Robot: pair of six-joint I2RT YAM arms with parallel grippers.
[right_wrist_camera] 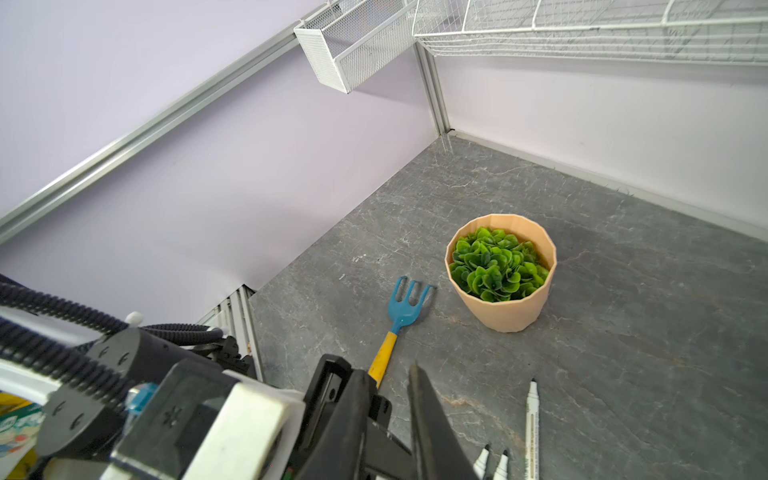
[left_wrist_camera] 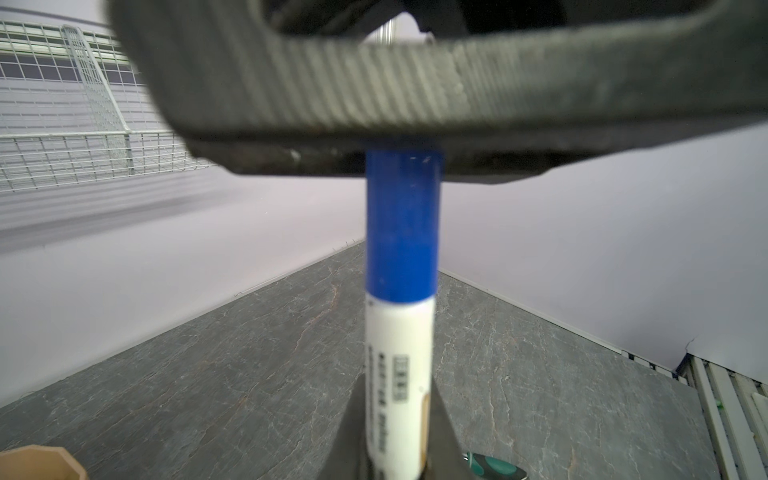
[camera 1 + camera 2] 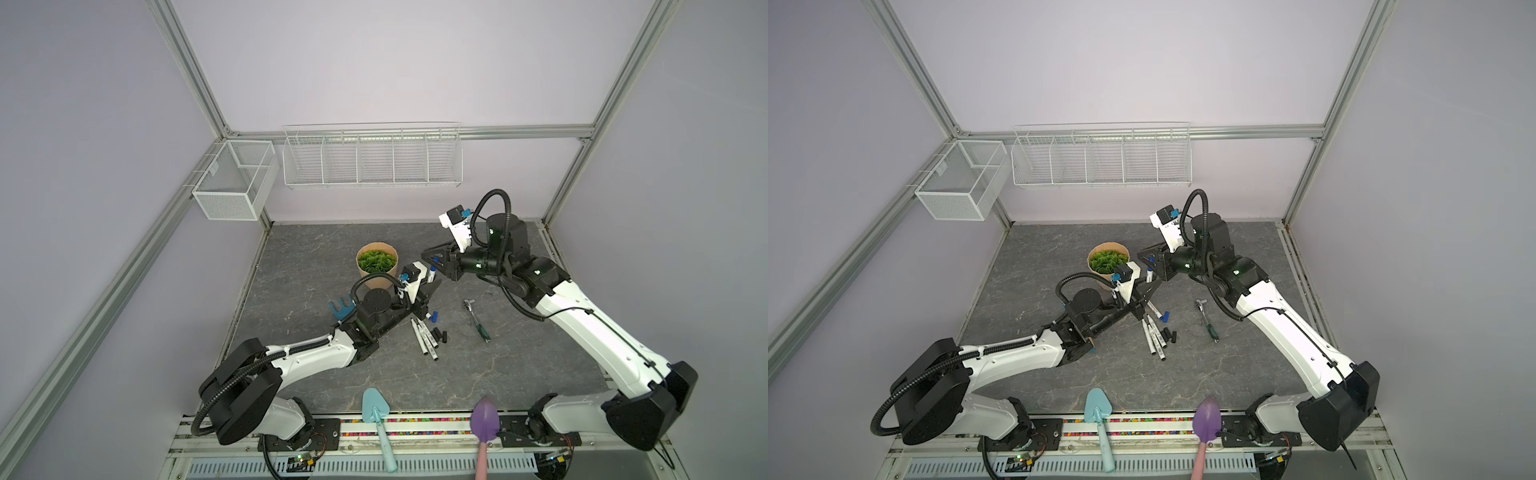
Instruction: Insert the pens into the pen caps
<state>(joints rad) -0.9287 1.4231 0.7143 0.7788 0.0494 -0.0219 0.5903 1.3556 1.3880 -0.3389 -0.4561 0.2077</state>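
At the 6 o'clock edge of the dark grey marbled tabletop (image 3: 332,374) lie a teal plastic trowel (image 3: 375,409) and a purple plastic trowel (image 3: 483,419). Near the middle lies a cluster of loose white marker pens (image 3: 424,340). Two small black plastic caps (image 3: 439,335) lie just beside them at 3 o'clock, and a loose blue cap (image 3: 434,317) at 1 o'clock. A green-handled metal ratchet (image 3: 478,326) lies farther out at 3 o'clock. Just past the cluster at 12 o'clock, the left gripper (image 3: 432,287) is clamped on the barrel of a white marker pen with dark print (image 2: 399,374). A blue plastic pen cap (image 2: 401,224) sits on this pen's tip. The cap's far end disappears between the fingers of the right gripper (image 3: 434,261), which look closed on it. At 9 o'clock from the pens lies a blue plastic rake (image 3: 343,307). A peach pot of green leaves (image 3: 376,280) stands at 10 o'clock from the left gripper. On the walls beyond hang a white wire basket (image 3: 372,162) at 12 o'clock and a white mesh box (image 3: 232,183) at 10 o'clock.
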